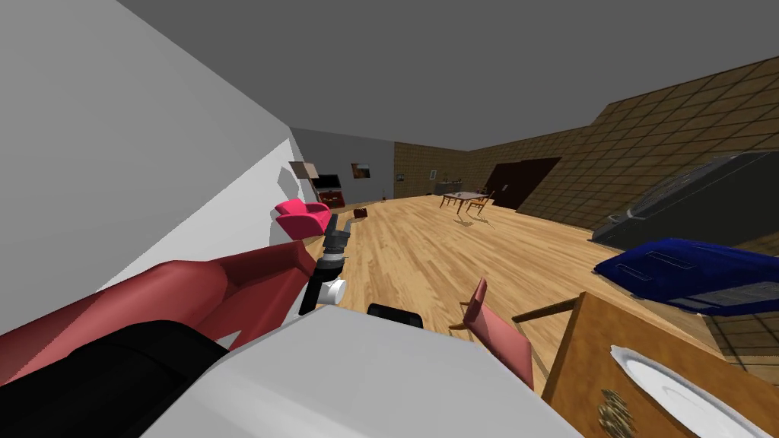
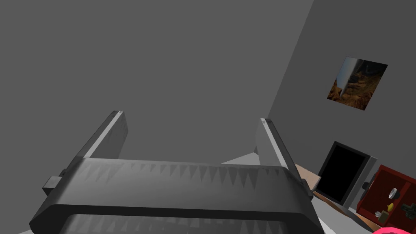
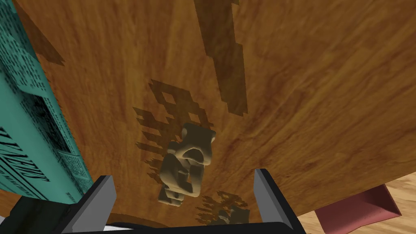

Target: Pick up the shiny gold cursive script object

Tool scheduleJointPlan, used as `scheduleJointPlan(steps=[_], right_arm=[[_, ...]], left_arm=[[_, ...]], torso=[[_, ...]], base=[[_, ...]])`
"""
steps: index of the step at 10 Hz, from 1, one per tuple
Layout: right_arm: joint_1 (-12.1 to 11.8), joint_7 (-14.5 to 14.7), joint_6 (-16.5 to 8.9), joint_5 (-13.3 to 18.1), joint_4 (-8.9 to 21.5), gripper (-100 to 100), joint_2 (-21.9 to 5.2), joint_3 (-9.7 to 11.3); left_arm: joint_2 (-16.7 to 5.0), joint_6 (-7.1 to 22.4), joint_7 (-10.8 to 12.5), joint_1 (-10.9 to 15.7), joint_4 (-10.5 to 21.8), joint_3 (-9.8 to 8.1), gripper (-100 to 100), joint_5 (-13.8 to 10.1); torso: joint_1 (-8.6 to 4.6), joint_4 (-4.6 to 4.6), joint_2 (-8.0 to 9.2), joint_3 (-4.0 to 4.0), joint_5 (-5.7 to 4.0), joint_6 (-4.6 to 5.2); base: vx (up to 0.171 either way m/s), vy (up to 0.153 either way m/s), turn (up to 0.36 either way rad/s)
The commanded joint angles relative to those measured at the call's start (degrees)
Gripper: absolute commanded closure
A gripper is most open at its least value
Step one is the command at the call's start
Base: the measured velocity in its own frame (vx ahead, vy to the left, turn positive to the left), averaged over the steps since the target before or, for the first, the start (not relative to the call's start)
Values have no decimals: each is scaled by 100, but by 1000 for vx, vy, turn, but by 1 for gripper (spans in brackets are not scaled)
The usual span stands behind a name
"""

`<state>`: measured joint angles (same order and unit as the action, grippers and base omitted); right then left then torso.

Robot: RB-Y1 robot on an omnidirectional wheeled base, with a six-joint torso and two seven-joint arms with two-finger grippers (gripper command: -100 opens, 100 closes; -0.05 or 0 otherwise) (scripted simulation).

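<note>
I'm looking at the gold script piece (image 3: 191,150) lying on the wooden tabletop (image 3: 304,101), well in from its edge. It's sitting just ahead of my right gripper (image 3: 183,175), whose fingers are standing wide and holding nothing. A teal printed package (image 3: 36,134) is crowding one finger, so I'm risking a snag going down. The lumpy, glossy piece may be squirting sideways under thin blades. My left gripper (image 2: 189,138) is hanging wide too, idle.
</note>
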<state>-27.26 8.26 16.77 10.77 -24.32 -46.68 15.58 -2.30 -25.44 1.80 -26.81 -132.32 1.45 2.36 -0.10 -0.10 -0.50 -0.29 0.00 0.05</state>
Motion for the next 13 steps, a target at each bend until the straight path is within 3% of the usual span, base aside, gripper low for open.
scheduleJointPlan(steps=[1, 3, 6, 7, 8, 11, 12, 13], right_arm=[[-198, -84, -195, -15, -286, -100, -86, 20], [-308, -54, -201, 39, -80, -100, -28, 40], [-293, -54, -158, 41, -46, -100, -33, 49], [-315, -65, -197, 38, -86, 0, -39, 48], [-143, 8, -320, 68, 19, -100, 132, 21], [26, 79, -447, 98, 120, -100, 303, -6], [-73, 53, -481, 84, -22, -100, 251, -4], [-69, 50, -489, 85, -20, 100, 252, -1]], left_arm=[[0, 0, 0, 0, 0, 0, 0, 0], [0, 0, 0, 1, 0, 0, 0, 0], [1, 0, 0, 1, 0, 0, 0, 0], [1, 0, 0, 1, 0, 1, 0, 0], [1, 0, 0, 1, 0, 1, 0, 0], [0, 1, 0, 2, 1, 0, 0, 0], [0, 0, 0, 2, 1, 0, 0, 0], [1, 0, 0, 2, 1, 0, 0, 0]], torso=[[0, 0, 0, 0, 0, 0], [12, 6, 25, 15, 2, 0], [22, 9, 44, 25, 4, 5], [26, 11, 52, 29, 4, 3], [28, 12, 56, 32, 5, 4], [-3, 17, 78, 45, -3, 4], [2, 17, 78, 45, -1, 4], [15, 16, 70, 40, 1, 5]], base=[[80, -56, 8], [81, -31, 134], [33, -16, 10], [0, 0, 0], [-36, -51, 64], [-55, -80, 50], [-22, -26, 6], [-4, -6, 0]])
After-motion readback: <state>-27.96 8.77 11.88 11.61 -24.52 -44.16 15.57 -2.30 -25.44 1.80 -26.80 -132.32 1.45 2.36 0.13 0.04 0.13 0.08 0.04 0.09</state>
